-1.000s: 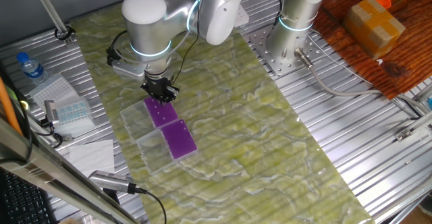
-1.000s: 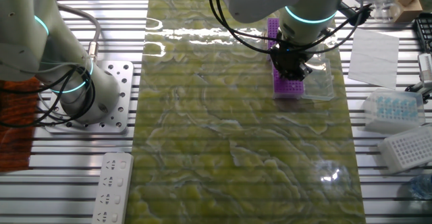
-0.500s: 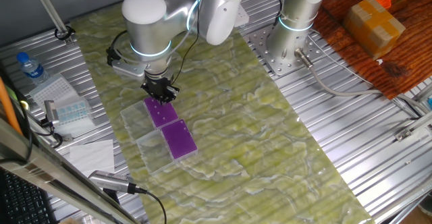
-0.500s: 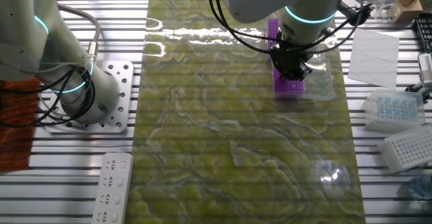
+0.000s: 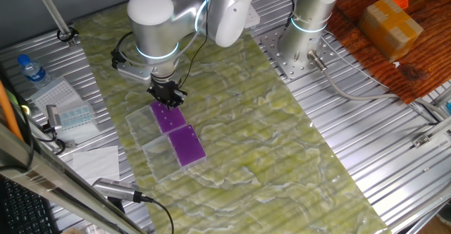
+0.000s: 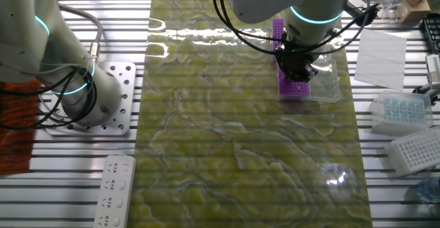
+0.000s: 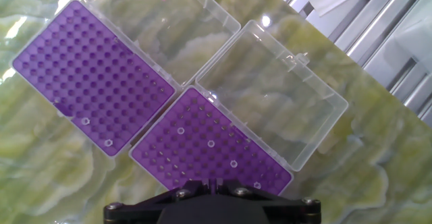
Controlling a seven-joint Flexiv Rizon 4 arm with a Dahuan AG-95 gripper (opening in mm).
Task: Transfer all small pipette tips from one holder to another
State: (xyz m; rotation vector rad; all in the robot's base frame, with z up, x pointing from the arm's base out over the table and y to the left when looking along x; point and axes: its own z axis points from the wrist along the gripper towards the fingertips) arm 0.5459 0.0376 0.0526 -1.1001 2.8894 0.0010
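Claw (image 5: 168,100) low over purple rack (image 5: 166,117) far edge.

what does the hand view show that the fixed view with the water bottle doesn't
Only the hand view resolves each rack's hole grid. Only that fixed view shows the water bottle, the arm and the gripper above the racks. Both show two purple racks with open clear lids on the green mat.

tool (image 6: 297,69) – low over purple rack (image 6: 292,87) | jaws – unclear | green mat (image 6: 227,132)
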